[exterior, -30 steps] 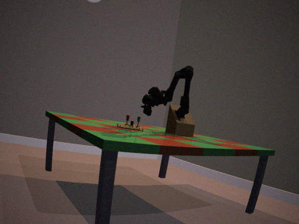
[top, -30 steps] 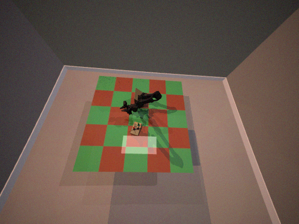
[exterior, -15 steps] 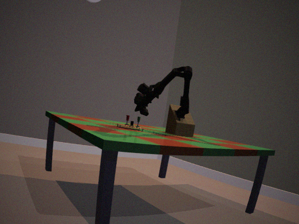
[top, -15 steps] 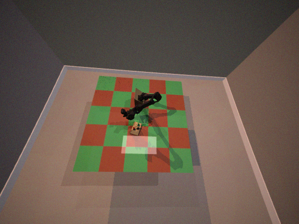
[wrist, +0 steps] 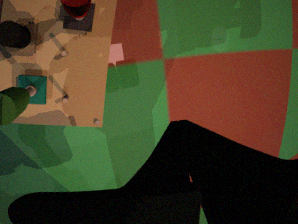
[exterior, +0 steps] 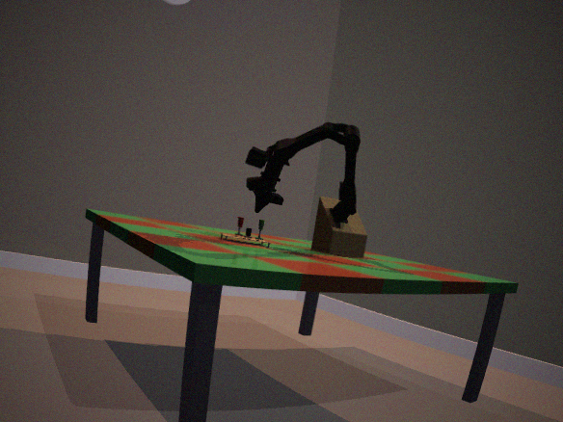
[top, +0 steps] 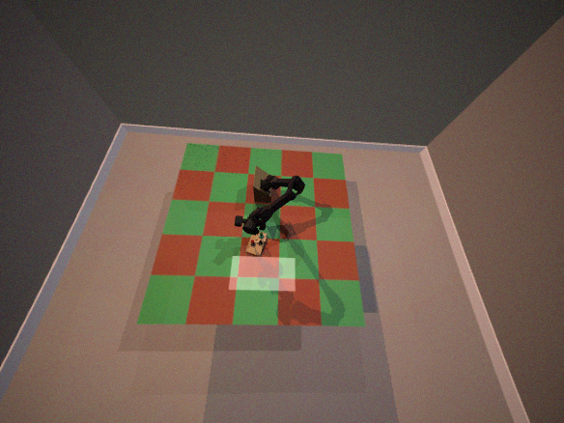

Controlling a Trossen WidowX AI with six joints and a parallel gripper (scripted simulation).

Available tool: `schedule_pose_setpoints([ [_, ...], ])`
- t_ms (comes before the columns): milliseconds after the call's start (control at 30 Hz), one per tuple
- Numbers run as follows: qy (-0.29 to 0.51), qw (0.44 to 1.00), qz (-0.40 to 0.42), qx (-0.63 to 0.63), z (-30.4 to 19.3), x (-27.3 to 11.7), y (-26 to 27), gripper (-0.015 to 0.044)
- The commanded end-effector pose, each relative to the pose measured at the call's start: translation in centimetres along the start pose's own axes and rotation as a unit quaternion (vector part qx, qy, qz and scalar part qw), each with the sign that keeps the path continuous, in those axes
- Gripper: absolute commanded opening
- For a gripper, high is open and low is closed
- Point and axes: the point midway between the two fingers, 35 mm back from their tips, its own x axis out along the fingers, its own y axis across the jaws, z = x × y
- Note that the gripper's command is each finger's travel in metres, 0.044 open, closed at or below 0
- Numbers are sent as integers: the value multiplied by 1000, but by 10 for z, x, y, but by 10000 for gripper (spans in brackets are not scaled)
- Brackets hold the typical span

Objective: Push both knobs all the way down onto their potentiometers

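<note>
The circuit board [top: 254, 250] [wrist: 87, 102] stands on short legs. A red knob [exterior: 240, 222] [wrist: 77, 6] and a green knob [exterior: 261, 224] [wrist: 11, 106] stand high on thin shafts, with a visible gap above the board. The green one is above a teal potentiometer [wrist: 41, 96]. A black knob [exterior: 249, 232] [wrist: 14, 35] sits low between them. My gripper [exterior: 258, 211] [wrist: 178, 128] is shut and empty. It points down above the knobs and touches none of them. In the wrist view the closed fingers are beside the board, past its green-knob end.
The table [top: 295, 219] [exterior: 246, 275] has a green and red checkered top. The arm's wooden base block [exterior: 348, 242] stands on the table, to the right of the board in the exterior view. A bright light patch [top: 261, 273] lies near the board.
</note>
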Motion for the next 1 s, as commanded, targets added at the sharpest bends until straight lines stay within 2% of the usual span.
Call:
schedule_pose_setpoints([
  [0,15,997,75,5,15,-19,30,0],
  [200,28,987,157,21,30,-47,67,0],
  [967,28,986,160,22,29,-23,76,0],
])
